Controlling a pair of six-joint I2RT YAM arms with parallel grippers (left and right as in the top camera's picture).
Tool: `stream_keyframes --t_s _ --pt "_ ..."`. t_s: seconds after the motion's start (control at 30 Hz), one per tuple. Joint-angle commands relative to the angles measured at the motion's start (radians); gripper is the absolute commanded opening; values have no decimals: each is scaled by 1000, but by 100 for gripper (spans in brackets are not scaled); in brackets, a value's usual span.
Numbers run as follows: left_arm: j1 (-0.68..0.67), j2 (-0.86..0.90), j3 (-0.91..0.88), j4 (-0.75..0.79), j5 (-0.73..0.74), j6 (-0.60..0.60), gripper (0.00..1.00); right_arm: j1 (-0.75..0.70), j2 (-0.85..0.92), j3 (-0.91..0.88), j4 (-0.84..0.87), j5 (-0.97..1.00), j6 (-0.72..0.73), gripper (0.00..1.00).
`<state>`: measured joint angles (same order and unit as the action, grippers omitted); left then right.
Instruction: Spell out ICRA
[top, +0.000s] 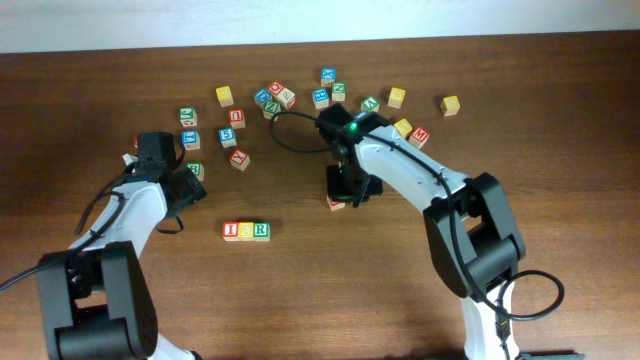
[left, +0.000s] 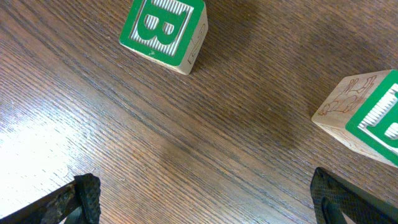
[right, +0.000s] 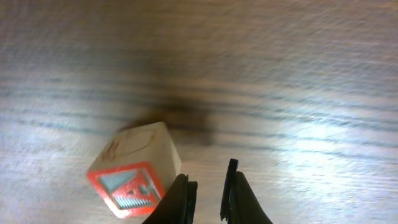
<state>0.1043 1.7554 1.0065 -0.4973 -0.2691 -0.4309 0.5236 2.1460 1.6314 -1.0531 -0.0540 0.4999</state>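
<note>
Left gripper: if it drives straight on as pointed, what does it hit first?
Open left gripper would probably meet bare table between the B block and the other green block; depth unclear.

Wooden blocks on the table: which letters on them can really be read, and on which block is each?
"B", green, on the upper block in the left wrist view.
"I", "C", "R", small, on the row of three blocks seen from overhead.
Probably "A", red and blurred, on the red-edged block.
Cut off: the green letter on the edge block.
Too small: the scattered blocks.
</note>
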Motion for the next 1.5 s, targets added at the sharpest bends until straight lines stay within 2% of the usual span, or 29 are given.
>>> stream_keyframes --t_s 0.0,0.23,0.77,1.17,1.47 --pt "2 8 10 -1 0 -2 99 42 8 -6 -6 -18 14 11" --pt "2 8 10 -1 0 -2 99 80 8 -6 -29 -19 85 13" --pt "2 8 10 -1 0 -2 99 113 8 -6 -13 -51 85 15" --pt "2 8 10 -1 0 -2 99 112 8 -6 -5 -40 55 34" --pt "2 8 10 -1 0 -2 99 112 8 -6 32 -40 55 39"
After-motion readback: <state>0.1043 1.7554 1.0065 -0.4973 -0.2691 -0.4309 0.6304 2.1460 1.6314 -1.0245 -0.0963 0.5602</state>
